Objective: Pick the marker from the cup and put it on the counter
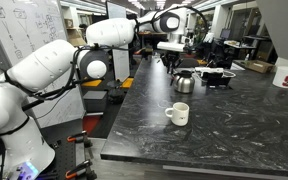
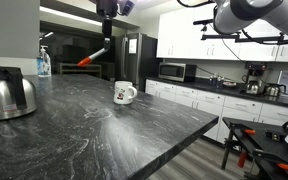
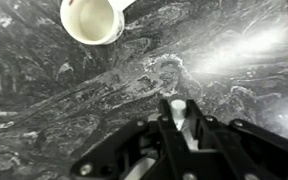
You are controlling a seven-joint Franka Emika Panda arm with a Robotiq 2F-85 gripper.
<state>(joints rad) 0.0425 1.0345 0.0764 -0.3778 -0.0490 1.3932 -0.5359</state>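
The marker (image 3: 188,122) is clamped between the fingers (image 3: 171,125), held in the air above the bench (image 3: 74,100) and out of the cup (image 3: 92,18). The wrist view shows only its pale shaft; an exterior view shows it hanging slantwise, reddish (image 2: 92,58), up beside the cup, a kettle (image 2: 6,95) well apart

A white cup (image 1: 178,114) stands upright on the black marbled worktop (image 1: 234,130), its handle toward the white arm (image 1: 54,65). Behind it sits a metal kettle (image 1: 185,83), and 1 white bucket (image 1: 287,72) stands well apart. The gripper (image 1: 170,50) hangs above the worktop near the cup, jaws too dark to read.
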